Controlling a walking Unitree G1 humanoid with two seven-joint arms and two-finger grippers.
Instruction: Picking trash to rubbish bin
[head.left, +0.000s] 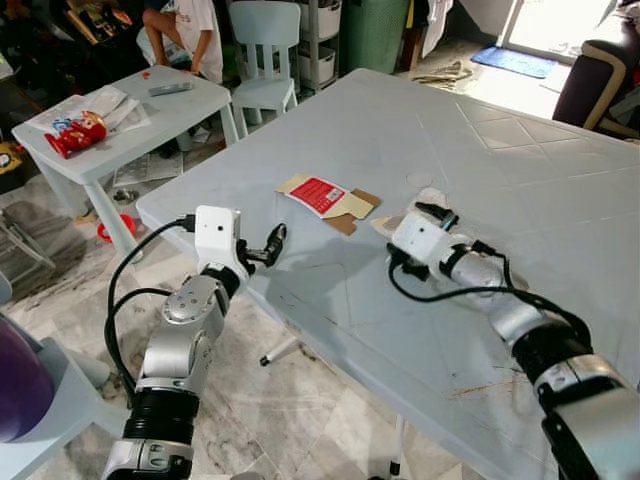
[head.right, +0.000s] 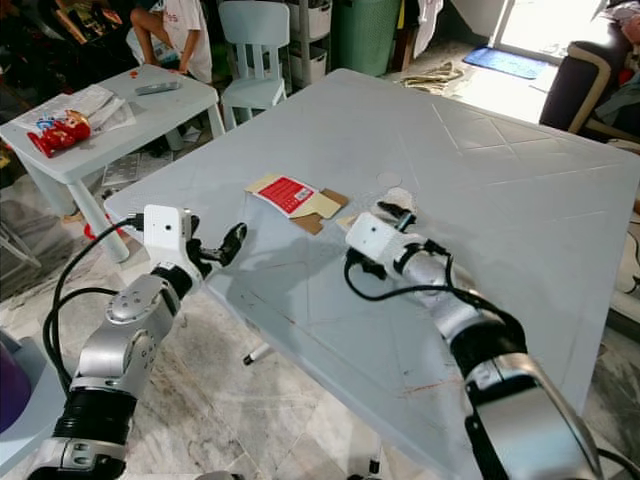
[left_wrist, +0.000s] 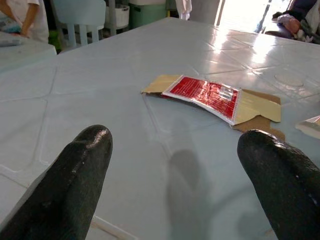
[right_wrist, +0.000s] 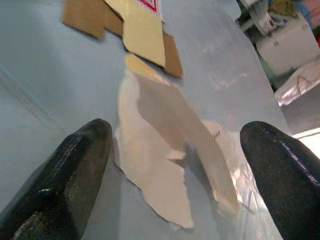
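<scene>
Right gripper (right_wrist: 175, 150) wide around torn paper (right_wrist: 165, 165)

Both silver arms reach forward from the low edge of the head view. The left arm rises from about 7 o'clock, the elbow is bent, and the wrist turns toward 2 o'clock. The left gripper (head.left: 272, 247) has its two black fingers (left_wrist: 75, 180) spread wide apart, with nothing between them. The right arm enters from about 5 o'clock and stretches toward 10 o'clock, the forearm lying low and almost flat. The right gripper (head.left: 432, 213) is also spread wide; its fingers (right_wrist: 70, 170) seem to hover a little above the surface, but contact is hard to judge.
</scene>
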